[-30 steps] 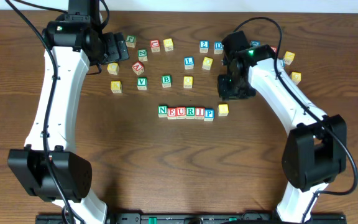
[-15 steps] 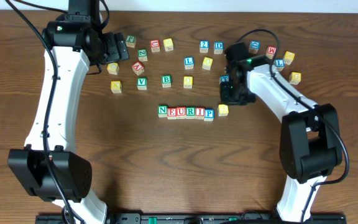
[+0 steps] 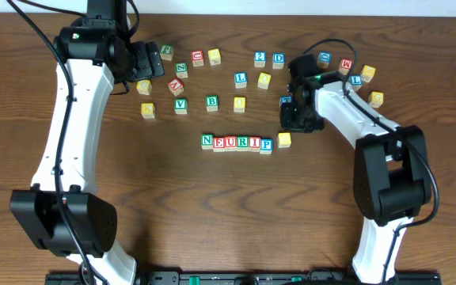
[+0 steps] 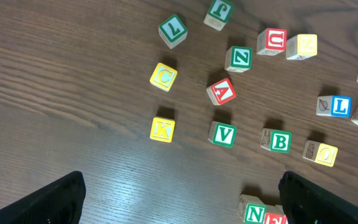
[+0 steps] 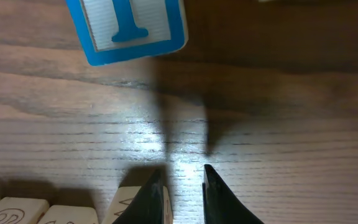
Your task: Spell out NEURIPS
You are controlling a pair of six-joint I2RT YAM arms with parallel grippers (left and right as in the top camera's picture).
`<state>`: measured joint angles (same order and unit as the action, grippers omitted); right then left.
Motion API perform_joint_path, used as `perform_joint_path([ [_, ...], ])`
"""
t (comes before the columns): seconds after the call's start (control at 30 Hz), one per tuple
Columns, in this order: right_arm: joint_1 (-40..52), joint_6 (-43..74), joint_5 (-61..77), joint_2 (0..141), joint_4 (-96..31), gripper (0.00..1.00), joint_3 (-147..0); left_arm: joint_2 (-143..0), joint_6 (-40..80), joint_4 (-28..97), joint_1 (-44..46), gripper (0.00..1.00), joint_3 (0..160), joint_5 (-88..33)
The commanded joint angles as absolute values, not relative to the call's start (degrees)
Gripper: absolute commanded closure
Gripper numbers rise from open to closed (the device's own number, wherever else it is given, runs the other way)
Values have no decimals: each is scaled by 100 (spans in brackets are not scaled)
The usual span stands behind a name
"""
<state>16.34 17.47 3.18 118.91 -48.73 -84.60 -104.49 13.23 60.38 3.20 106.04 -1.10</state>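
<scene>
Lettered block row (image 3: pixel 237 142) reading N-E-U-R-I-P is lying mid-table, a yellow block (image 3: pixel 284 139) sitting just beside its P end. Right gripper (image 5: pixel 182 190) is hovering low over bare wood just above that end, fingers nearly together and gripping nothing; a blue block (image 5: pixel 126 28) is lying ahead of its tips. Left gripper (image 4: pixel 179 199) is hanging fingers apart over scattered blocks, including a green V block (image 4: pixel 223 134).

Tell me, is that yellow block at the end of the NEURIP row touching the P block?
Apart. The overhead view shows a thin strip of bare table between the yellow block and the P block; it also sits slightly higher than the row.
</scene>
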Motion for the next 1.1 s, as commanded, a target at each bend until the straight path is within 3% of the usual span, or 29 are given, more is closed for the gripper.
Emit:
perform_joint_path([
  [0.0,1697,1774,362,11931,-4858,83,-8451,-10481,1247,6053,296,2,10672,-38],
  [1.07,1839,1452,961,11891,-4908,83,-8527,-10481,1247,6053,296,2,10672,-38],
])
